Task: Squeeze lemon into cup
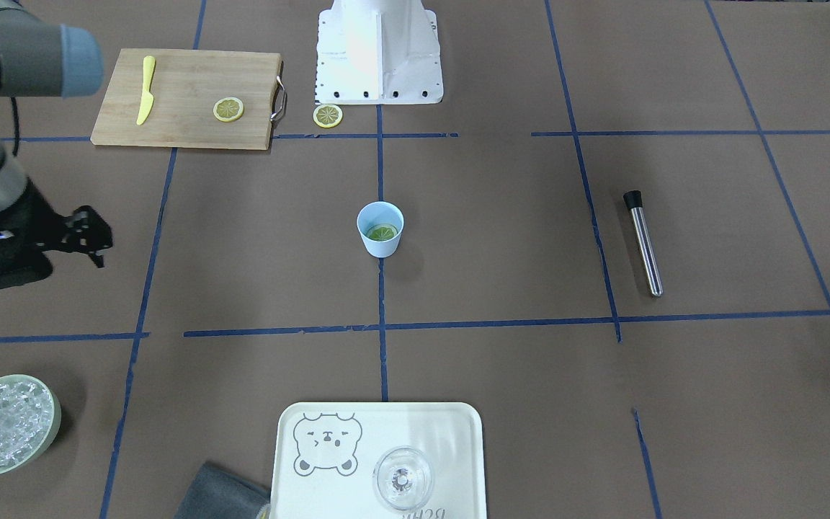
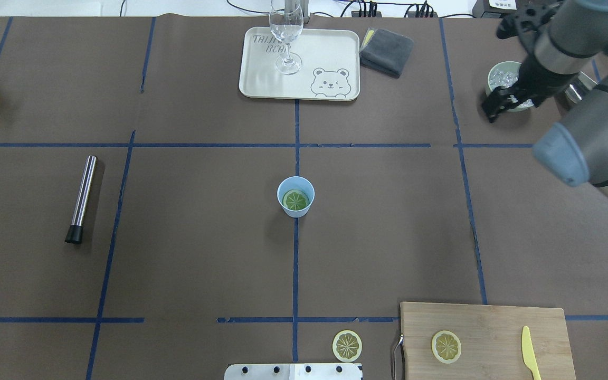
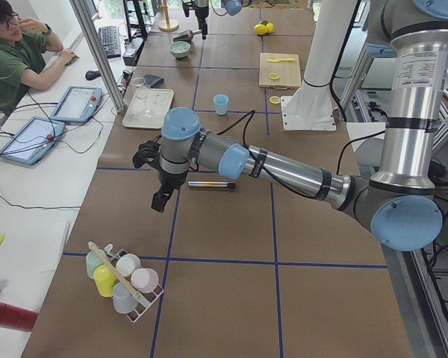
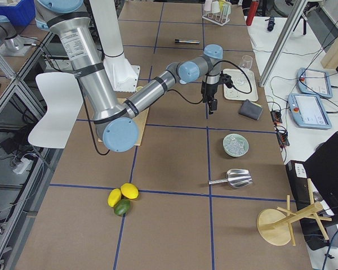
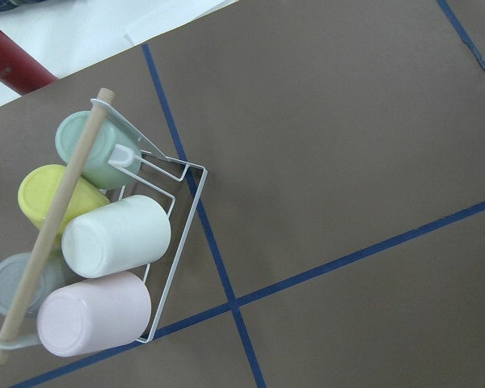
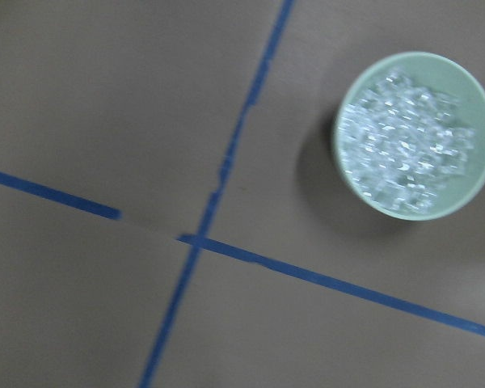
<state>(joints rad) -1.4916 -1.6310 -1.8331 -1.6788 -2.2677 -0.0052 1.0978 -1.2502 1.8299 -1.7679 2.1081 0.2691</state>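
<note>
Brown paper (image 2: 203, 221) bears the cup (image 2: 304, 210) with a lemon (image 2: 295, 200) inside, so the left gripper (image 3: 158, 203) and right gripper (image 2: 493, 110), jaws open, should park well clear of it.

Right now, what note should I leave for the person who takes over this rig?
Left gripper: by the rack, away from the cup; open.
Right gripper: raised, near the bowl; open too.
Cup: mid-table, upright, one lemon slice inside.
Spare slices: one on the board, one on the table beside it.
Done: slice in cup. Left: likely squeezing it.
</note>
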